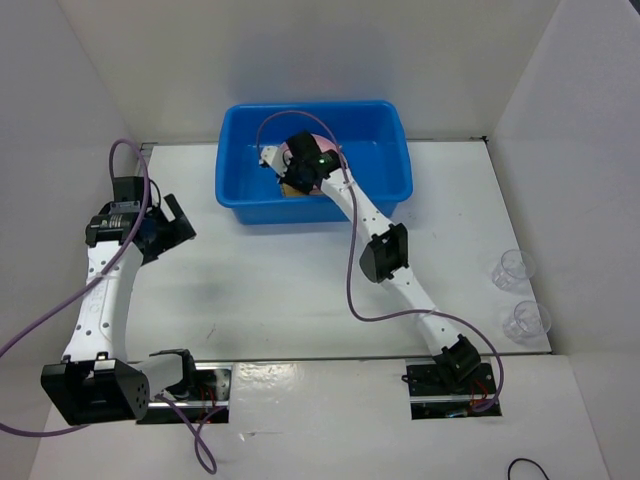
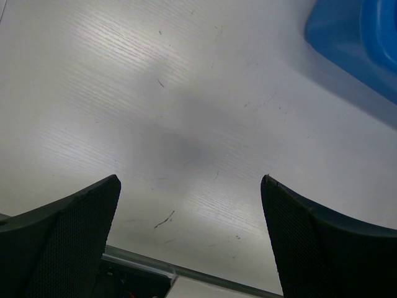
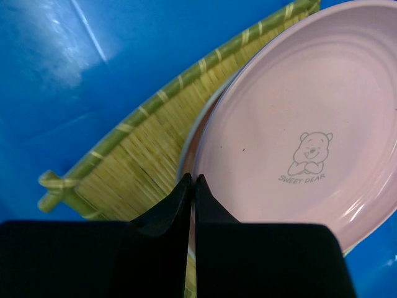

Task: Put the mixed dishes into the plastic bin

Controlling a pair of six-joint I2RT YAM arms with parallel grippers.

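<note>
Right pincer (image 3: 192,181) clenched on pink plate (image 3: 291,112) rim inside bin (image 1: 300,205) at worktop's (image 2: 186,93) far edge, plate lying over mat (image 3: 142,161), left pincer (image 2: 189,189) spread wide above worktop near left edge, two cups (image 1: 513,268) by right edge

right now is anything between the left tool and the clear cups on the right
Yes: the right arm crosses the table between the open left tool and the two small clear plastic cups, reaching into the bright blue plastic bin. Nothing else lies on that stretch.
</note>
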